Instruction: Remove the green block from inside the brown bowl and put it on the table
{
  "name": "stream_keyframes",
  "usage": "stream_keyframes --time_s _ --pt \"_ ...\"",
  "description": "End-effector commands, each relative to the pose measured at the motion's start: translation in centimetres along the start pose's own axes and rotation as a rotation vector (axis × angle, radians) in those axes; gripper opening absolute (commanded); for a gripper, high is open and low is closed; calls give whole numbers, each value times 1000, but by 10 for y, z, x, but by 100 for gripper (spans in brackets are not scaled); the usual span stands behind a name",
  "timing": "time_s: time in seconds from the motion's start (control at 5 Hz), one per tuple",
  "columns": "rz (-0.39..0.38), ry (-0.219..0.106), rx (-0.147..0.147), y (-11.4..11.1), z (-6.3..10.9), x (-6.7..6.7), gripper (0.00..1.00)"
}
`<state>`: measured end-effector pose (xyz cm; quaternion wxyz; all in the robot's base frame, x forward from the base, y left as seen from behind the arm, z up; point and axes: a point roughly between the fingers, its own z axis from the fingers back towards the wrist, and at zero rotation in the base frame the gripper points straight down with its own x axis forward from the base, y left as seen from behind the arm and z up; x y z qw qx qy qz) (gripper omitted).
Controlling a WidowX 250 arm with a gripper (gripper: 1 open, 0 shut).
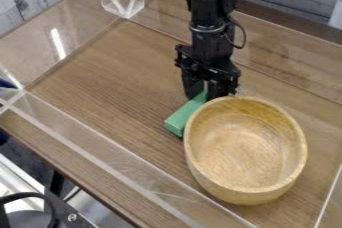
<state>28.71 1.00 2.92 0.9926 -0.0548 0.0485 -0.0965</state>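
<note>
The green block lies on the table just outside the left rim of the brown bowl, tilted with its far end up between my fingers. My gripper points straight down from the black arm and is shut on that upper end of the block. The bowl sits in front and to the right of the gripper, with nothing showing inside it. The block's far end is hidden by the fingers.
Low clear acrylic walls border the tabletop on the left, front and back. A small clear acrylic piece stands at the back left corner. Bare wood lies to the left of the block.
</note>
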Motion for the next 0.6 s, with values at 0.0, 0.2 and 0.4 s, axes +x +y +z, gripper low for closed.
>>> stream_keyframes --time_s 0.0,0.2,0.4 --pt "6 -49 12 6 11 10 0" --pt "7 -48 11 7 9 10 0" --pt "9 -47 11 8 8 10 0"
